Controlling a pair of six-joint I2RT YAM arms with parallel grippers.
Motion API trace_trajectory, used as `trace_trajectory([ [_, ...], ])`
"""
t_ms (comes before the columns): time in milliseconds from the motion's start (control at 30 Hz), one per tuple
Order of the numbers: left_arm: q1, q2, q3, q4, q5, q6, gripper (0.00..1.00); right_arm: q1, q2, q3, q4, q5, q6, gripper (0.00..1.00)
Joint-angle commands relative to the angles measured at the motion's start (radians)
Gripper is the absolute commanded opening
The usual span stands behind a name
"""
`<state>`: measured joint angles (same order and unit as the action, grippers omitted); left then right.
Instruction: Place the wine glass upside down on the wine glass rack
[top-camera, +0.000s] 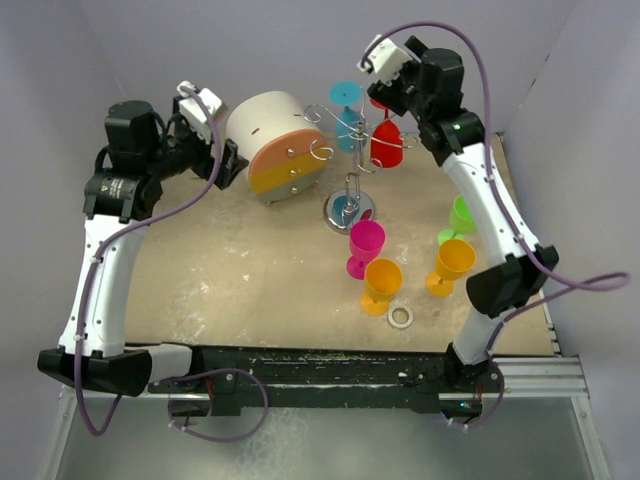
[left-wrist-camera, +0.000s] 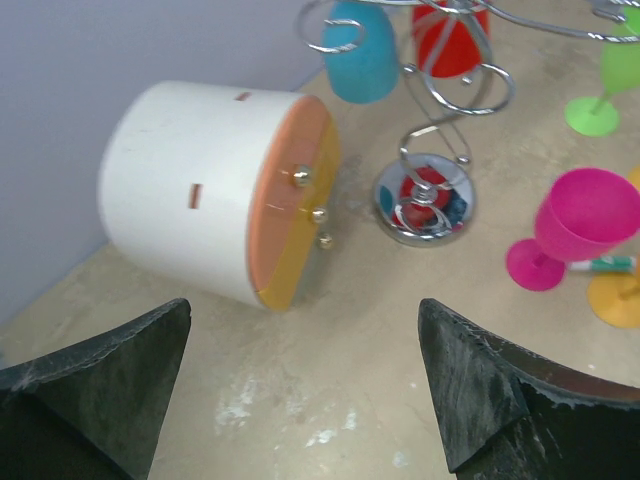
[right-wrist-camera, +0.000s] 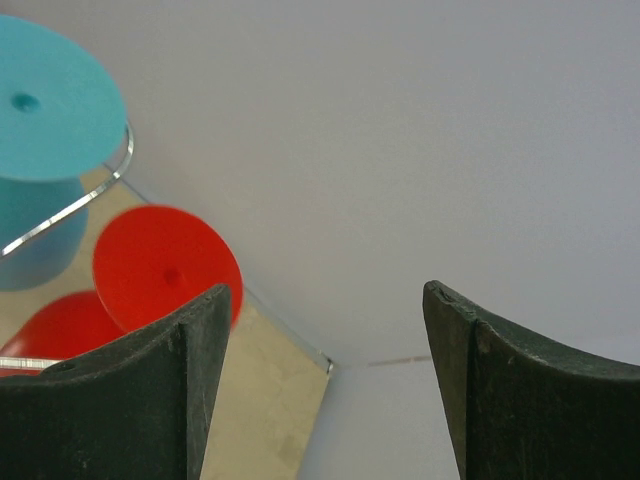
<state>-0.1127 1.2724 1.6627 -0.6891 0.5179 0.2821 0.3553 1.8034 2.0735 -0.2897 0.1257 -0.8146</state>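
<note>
Behind wine glass rack (top-camera: 349, 209), by the back wall: right hand (right-wrist-camera: 325, 300) open, empty | wrist view catches the upturned feet and part of the bowls of red wine glass (right-wrist-camera: 165, 265) and teal glass (right-wrist-camera: 45, 100); top view shows both hanging on the rack | left hand (left-wrist-camera: 305, 305) open, facing drawer box (left-wrist-camera: 200, 185) | bare tabletop (top-camera: 230, 270) between box and near edge.

The left arm (top-camera: 97, 262) stood bent, the left hand (top-camera: 228, 163) gaping wide and empty. The right arm (top-camera: 492, 200) stretched far forward, the right hand (top-camera: 388, 98) parted, gripping nothing.
</note>
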Motion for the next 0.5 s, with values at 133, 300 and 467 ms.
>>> trace_trajectory([
  [133, -0.194, 0.055, -0.132, 0.057, 0.155, 0.018, 0.93, -0.013, -0.260, -0.053, -0.228, 0.062, 0.242, 0.81],
  [300, -0.276, 0.077, -0.194, 0.079, 0.188, 0.023, 0.90, -0.049, -0.457, -0.263, -0.282, -0.114, 0.336, 0.81],
  [467, -0.280, 0.072, -0.275, 0.142, 0.114, -0.021, 0.91, -0.088, -0.614, -0.434, -0.452, -0.446, 0.230, 0.79],
])
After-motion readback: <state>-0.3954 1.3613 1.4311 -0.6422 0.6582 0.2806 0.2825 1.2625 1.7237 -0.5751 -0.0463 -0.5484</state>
